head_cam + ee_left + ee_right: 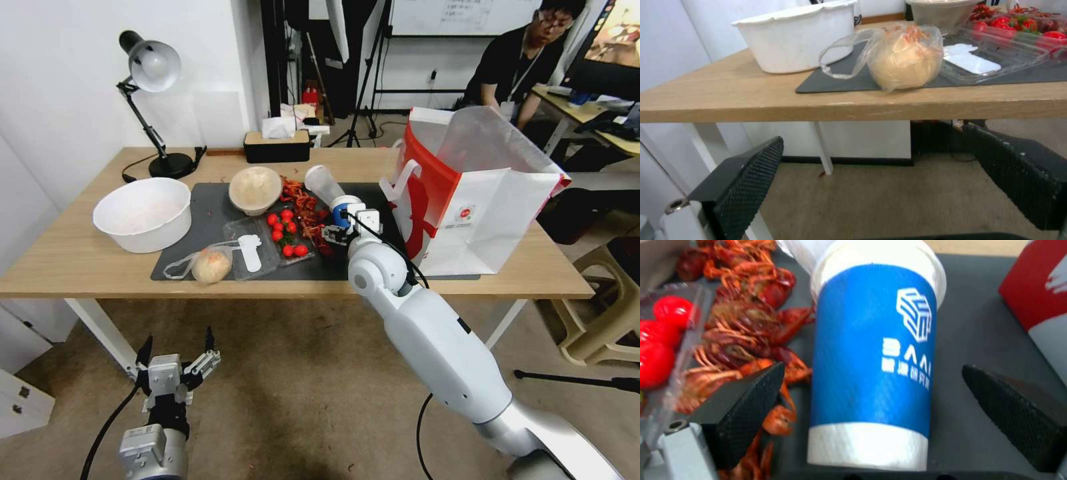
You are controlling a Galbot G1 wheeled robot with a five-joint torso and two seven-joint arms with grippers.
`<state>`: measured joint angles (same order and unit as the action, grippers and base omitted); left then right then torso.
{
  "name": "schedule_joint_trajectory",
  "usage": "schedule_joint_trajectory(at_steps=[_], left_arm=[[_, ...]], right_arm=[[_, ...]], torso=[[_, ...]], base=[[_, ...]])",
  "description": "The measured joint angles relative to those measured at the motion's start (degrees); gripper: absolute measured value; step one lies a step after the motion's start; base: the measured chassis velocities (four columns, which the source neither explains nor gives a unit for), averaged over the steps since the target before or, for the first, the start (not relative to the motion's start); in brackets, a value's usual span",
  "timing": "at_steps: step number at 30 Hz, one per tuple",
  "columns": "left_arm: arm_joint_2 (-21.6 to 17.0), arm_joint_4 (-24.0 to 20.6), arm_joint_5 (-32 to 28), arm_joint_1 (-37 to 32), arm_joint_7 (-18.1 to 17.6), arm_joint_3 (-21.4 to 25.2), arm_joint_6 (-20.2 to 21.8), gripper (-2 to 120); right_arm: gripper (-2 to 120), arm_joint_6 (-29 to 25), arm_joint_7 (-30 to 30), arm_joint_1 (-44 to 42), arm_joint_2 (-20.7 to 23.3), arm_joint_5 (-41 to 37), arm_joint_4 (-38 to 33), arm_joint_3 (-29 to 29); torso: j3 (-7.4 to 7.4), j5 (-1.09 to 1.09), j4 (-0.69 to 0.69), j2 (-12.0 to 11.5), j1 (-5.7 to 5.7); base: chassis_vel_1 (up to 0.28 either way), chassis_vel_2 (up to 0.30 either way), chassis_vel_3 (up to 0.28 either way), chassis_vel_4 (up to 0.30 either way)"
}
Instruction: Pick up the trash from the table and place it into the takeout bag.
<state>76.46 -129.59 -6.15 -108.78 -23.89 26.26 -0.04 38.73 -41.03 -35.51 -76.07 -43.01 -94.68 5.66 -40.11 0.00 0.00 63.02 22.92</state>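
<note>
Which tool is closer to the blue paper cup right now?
Right. The right tool straddles the blue paper cup on the mat, fingers open; the left tool hangs below the table edge.

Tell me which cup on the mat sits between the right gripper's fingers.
The blue-and-white paper cup, lying on its side between the open right gripper. The clear plastic cup lies beyond it, farther from the gripper.

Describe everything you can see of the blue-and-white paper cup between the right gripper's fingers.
The blue-and-white paper cup lies on its side on the dark grey mat, a blue band with a white logo and lettering around its middle, white at both ends. It looks undented. The right gripper straddles it, fingers open and clear of its sides. Red crayfish shells lie against one side; the clear plastic cup lies just beyond its far end.
</note>
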Motion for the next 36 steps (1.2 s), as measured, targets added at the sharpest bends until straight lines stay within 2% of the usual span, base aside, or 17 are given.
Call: schedule_joint_trajectory(at_steps=[25,29,31,33,36], left_arm=[[-0.11,0.36,0.00,0.43,-0.49,-0.45,0.05,100],[-0.16,0.15,0.00,0.32,-0.53,-0.38,0.05,100],[-0.18,0.07,0.02,0.30,-0.55,-0.35,0.02,100],[-0.18,0.04,0.02,0.30,-0.56,-0.34,0.01,100],[-0.14,0.02,0.11,0.30,-0.56,-0.37,-0.04,100]], right_arm=[[100,0.83,1.01,-2.19,1.13,-1.74,-0.59,-1.68],[94,0.55,1.56,-2.38,1.06,-1.64,-0.45,-1.81],[84,0.25,2.21,-2.41,1.07,-1.62,-0.31,-1.86],[80,0.17,2.31,-2.41,1.07,-1.62,-0.29,-1.86],[67,-0.48,2.73,-2.41,1.08,-1.31,-0.23,-1.86]], torso=[[0.00,0.00,0.00,0.00,-0.01],[0.00,0.00,0.00,0.00,-0.01],[0.00,0.00,0.00,0.00,-0.01],[0.00,0.00,0.00,0.00,-0.01],[0.00,0.00,0.00,0.00,-0.01]], base=[[0.000,0.000,0.000,0.000],[0.000,0.000,0.000,0.000],[0.000,0.000,0.000,0.000],[0.000,0.000,0.000,0.000],[0.000,0.000,0.000,0.000]])
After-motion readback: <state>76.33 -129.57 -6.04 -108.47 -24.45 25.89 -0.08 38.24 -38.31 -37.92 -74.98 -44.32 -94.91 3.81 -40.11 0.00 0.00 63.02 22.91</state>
